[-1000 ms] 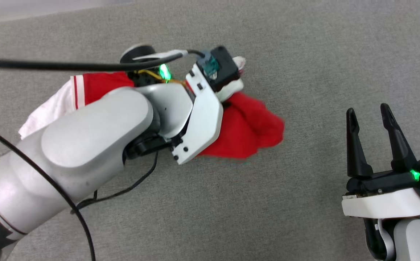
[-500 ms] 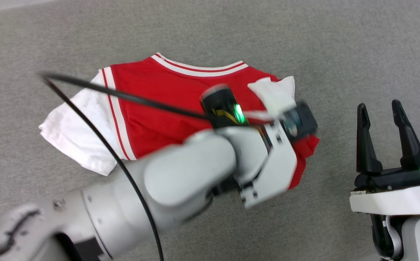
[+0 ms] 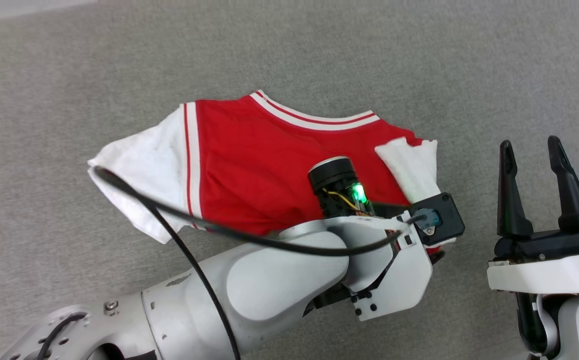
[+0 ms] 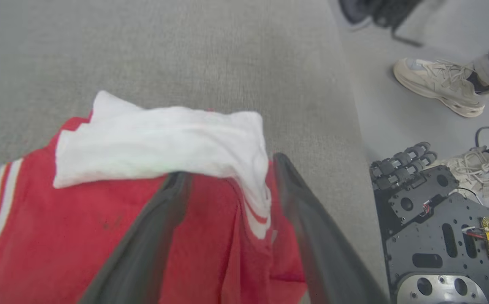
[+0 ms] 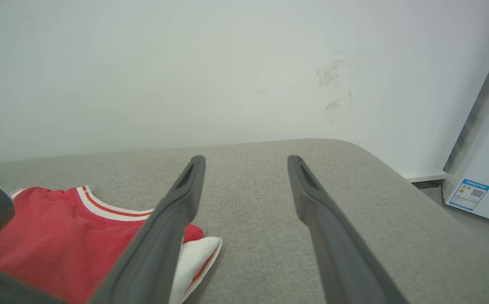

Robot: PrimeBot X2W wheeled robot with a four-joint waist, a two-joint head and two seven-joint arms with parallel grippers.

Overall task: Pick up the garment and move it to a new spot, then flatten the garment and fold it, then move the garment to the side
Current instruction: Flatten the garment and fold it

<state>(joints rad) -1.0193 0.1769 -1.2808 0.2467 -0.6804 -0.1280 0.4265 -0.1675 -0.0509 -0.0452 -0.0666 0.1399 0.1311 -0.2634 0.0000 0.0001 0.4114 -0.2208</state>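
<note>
In the head view, the left arm (image 3: 279, 280) hides the near edge of the garment (image 3: 249, 165).

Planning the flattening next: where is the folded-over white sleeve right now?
Head view: the white sleeve lies folded onto the garment at its right edge, beside the left gripper, left of the right gripper.

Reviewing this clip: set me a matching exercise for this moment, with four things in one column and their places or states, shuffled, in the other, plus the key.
Things
1. garment
2. left end effector
3. right end effector
4. pale shoe

Places or states
A. on the floor, off the grey surface
B. open, over bare surface to the right of the cloth
C. spread out, one white sleeve folded onto the red
D. open, straddling red cloth

Pairs: 1-C, 2-D, 3-B, 4-A
</note>
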